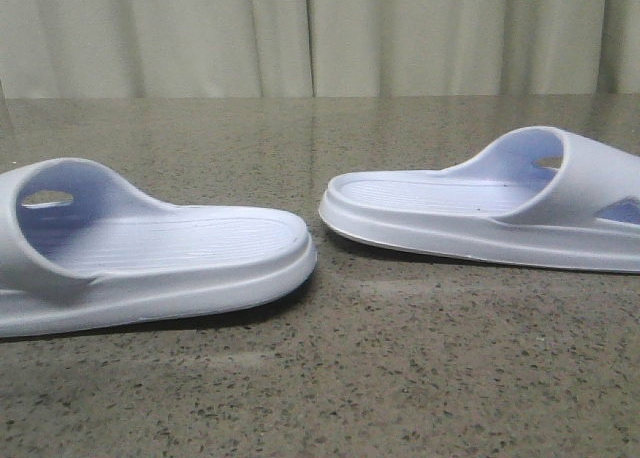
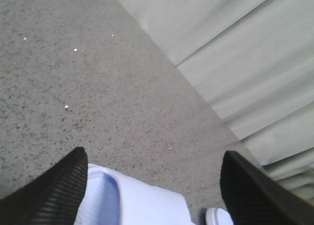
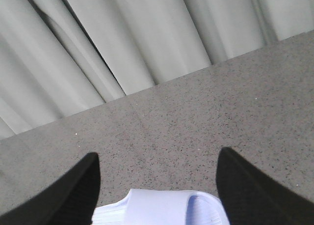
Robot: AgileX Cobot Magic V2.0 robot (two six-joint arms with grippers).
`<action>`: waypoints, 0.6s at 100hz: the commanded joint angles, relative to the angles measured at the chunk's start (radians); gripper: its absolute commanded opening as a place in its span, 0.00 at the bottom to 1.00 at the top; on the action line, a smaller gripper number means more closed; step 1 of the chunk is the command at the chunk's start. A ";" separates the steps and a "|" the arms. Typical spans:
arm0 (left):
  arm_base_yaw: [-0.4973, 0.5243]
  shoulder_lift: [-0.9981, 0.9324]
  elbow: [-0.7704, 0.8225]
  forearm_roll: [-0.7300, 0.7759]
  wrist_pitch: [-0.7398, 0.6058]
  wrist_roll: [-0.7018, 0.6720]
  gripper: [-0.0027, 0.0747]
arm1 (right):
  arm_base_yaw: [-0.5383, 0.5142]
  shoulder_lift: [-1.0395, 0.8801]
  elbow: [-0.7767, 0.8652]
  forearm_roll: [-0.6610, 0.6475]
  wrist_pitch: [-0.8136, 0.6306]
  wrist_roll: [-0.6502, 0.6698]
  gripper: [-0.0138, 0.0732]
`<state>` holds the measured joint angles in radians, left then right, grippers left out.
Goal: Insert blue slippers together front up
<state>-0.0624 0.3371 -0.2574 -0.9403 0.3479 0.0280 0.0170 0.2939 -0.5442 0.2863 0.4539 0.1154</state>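
Two pale blue slippers lie flat on the speckled stone table, heels toward each other. In the front view the left slipper [image 1: 150, 253] has its strap at the far left and the right slipper [image 1: 480, 213] has its strap at the far right. No gripper shows in the front view. My left gripper [image 2: 154, 178] is open above the left slipper's strap [image 2: 142, 203], with the other slipper's tip [image 2: 218, 217] peeking beside one finger. My right gripper [image 3: 157, 178] is open above the right slipper's strap [image 3: 162, 208]. Nothing is held.
Pleated pale curtains [image 1: 320, 33] hang right behind the table's far edge. The grey-brown speckled tabletop [image 1: 330, 378] stretches in front of and behind the slippers. A gap of bare table separates the two heels.
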 commanded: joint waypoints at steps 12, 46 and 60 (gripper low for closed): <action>0.003 0.094 -0.013 -0.021 -0.049 -0.010 0.68 | -0.007 0.021 -0.033 0.009 -0.087 -0.005 0.66; 0.003 0.229 -0.013 -0.069 -0.030 -0.010 0.68 | -0.007 0.021 -0.033 0.009 -0.087 -0.005 0.66; 0.003 0.275 -0.013 -0.099 -0.001 -0.010 0.68 | -0.007 0.021 -0.033 0.009 -0.089 -0.005 0.66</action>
<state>-0.0624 0.5796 -0.2433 -0.9965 0.3526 0.0274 0.0170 0.2939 -0.5442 0.2867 0.4500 0.1154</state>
